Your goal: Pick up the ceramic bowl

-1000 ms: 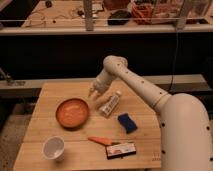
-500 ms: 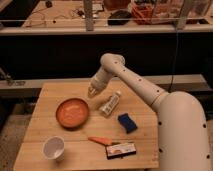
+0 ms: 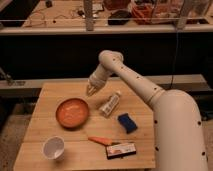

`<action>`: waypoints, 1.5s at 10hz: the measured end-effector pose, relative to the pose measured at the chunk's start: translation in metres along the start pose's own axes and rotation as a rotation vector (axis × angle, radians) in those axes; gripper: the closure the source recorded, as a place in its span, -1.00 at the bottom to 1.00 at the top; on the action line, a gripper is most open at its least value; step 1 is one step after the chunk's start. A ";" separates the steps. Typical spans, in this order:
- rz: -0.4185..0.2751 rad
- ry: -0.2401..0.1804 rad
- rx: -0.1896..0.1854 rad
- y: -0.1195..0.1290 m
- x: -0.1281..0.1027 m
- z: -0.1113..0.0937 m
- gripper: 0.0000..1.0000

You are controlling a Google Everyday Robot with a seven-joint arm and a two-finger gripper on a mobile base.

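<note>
Gripper (image 3: 91,90) edged left, beside ceramic bowl (image 3: 72,112), grip state unclear, wooden table (image 3: 50,95), cluttered workbench (image 3: 60,15) behind

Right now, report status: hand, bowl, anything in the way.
Hand near far-right rim of ceramic bowl. Bowl upright on wooden table, not lifted. White bottle lies right of bowl, apart.

The worktop (image 3: 52,95) holds one ceramic bowl (image 3: 72,112), one white cup (image 3: 53,148), one bottle (image 3: 110,104), one blue sponge (image 3: 127,122), one orange stick (image 3: 99,141) and one box (image 3: 121,149); one tool (image 3: 91,90) hovers near the bowl's far rim.

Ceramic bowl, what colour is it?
Orange-brown, the ceramic bowl has a lighter orange inside, camera view; the gripper hovers near its far rim.
</note>
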 end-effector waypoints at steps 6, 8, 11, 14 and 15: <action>-0.015 -0.024 -0.014 -0.004 -0.001 -0.003 0.10; -0.018 -0.029 -0.025 -0.001 -0.001 -0.001 0.34; -0.024 -0.033 -0.041 0.000 -0.003 0.009 -0.03; -0.041 -0.039 -0.054 -0.004 0.000 0.006 -0.18; -0.049 -0.040 -0.056 -0.008 0.002 0.005 0.02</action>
